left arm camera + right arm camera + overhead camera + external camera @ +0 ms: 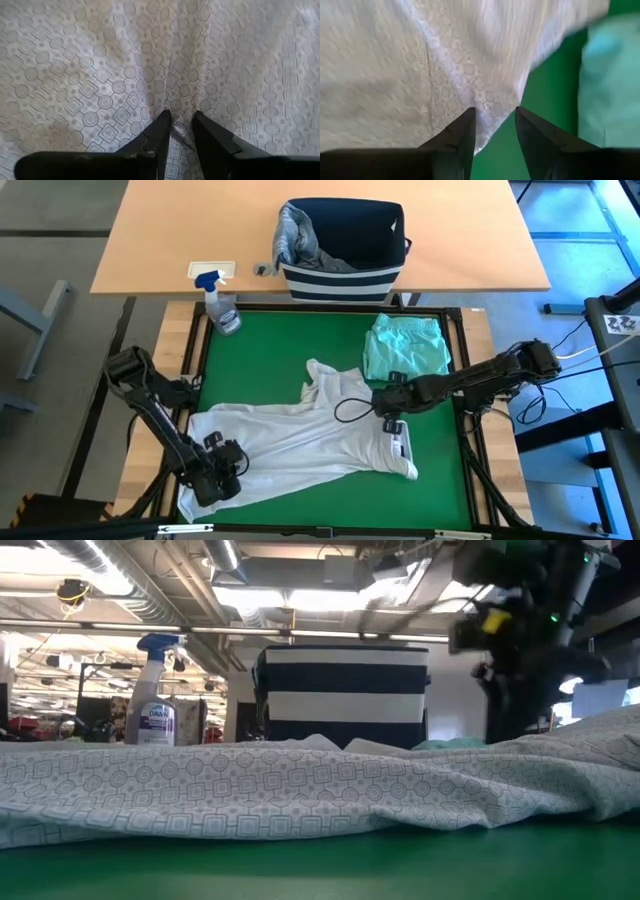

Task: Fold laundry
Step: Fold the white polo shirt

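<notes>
White t-shirt [300, 435] w/ faint geometric print lies spread across the green worktop [440, 480], reaching from the front-left corner toward the middle. Left tool [222, 470] sits on its front-left part, partly open over the cloth. Right tool [388, 412] is on the shirt's right side, partly open above its edge. Mint-teal garment [405, 345] lies folded near the back-right corner. Striped basket [342, 250] w/ grey-blue shirt [296, 235] and spray bottle [222, 305] stand beyond the back edge.

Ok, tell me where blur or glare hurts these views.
Right wrist view: the white patterned t-shirt is smeared and soft, as is the mint-teal garment. Low view: bright ceiling lights glare, and the dark arm is blurred. Left wrist view: the print is crisp. High view: evenly lit.
</notes>
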